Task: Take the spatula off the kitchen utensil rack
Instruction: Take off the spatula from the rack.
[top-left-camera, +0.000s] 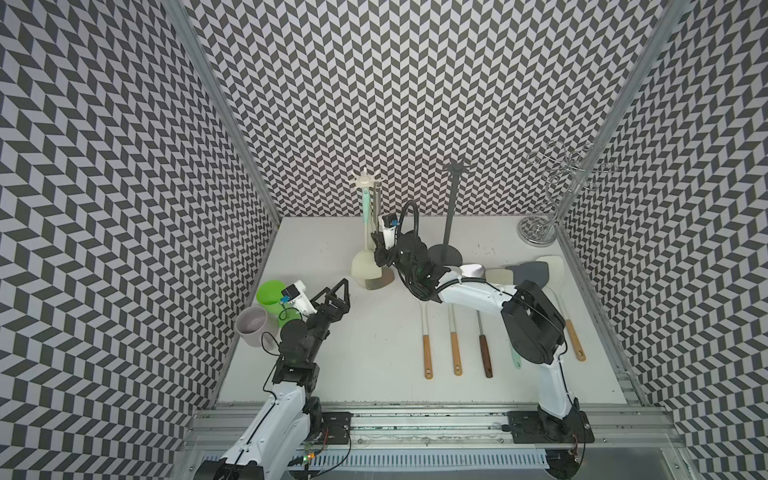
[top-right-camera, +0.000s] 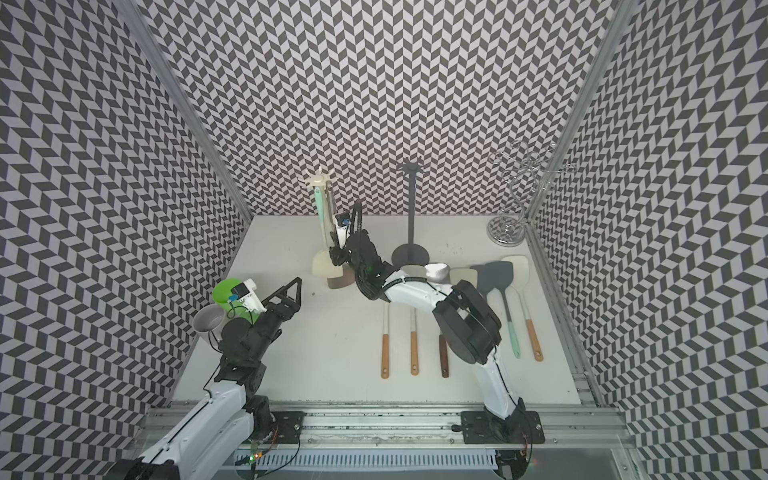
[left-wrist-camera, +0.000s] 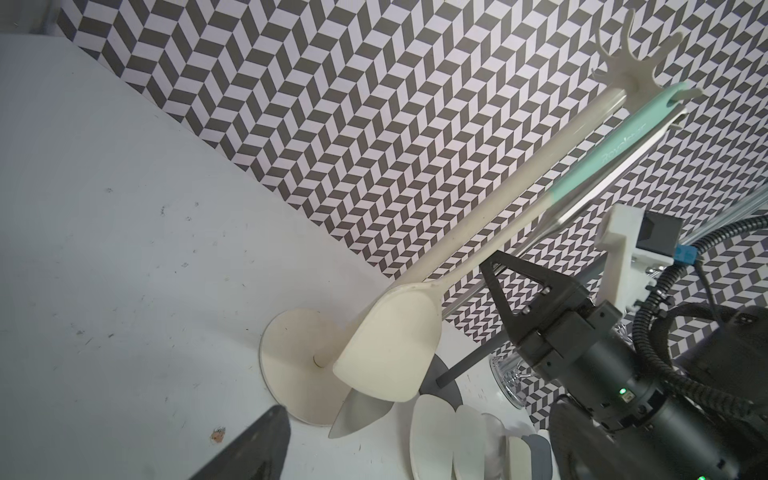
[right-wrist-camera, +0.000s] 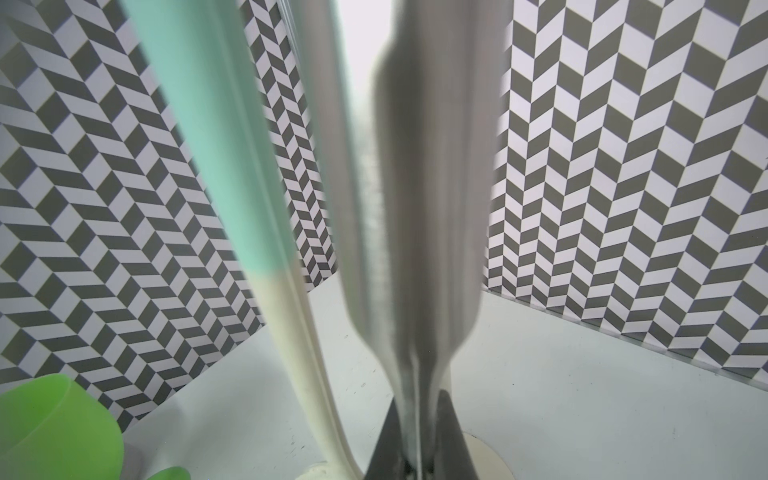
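The cream kitchen utensil rack (top-left-camera: 365, 181) (top-right-camera: 319, 179) (left-wrist-camera: 291, 365) stands at the back of the table. Two spatulas hang from its top hooks. One is a steel spatula (top-left-camera: 376, 282) (top-right-camera: 337, 281) (left-wrist-camera: 361, 411). The other is cream with a mint handle (top-left-camera: 365, 270) (left-wrist-camera: 390, 357) (right-wrist-camera: 232, 166). My right gripper (top-left-camera: 379, 241) (top-right-camera: 334, 249) (right-wrist-camera: 419, 415) is shut on the steel spatula's handle (right-wrist-camera: 432, 208), roughly halfway up the rack. My left gripper (top-left-camera: 337, 291) (top-right-camera: 293, 286) stands open and empty, low to the left of the rack.
A green cup (top-left-camera: 272, 293) and a pale cup (top-left-camera: 251, 326) sit beside my left arm. A black rack (top-left-camera: 451, 216) and a chrome wire stand (top-left-camera: 540, 224) stand at the back right. Several utensils (top-left-camera: 455, 345) lie in a row under and beside my right arm.
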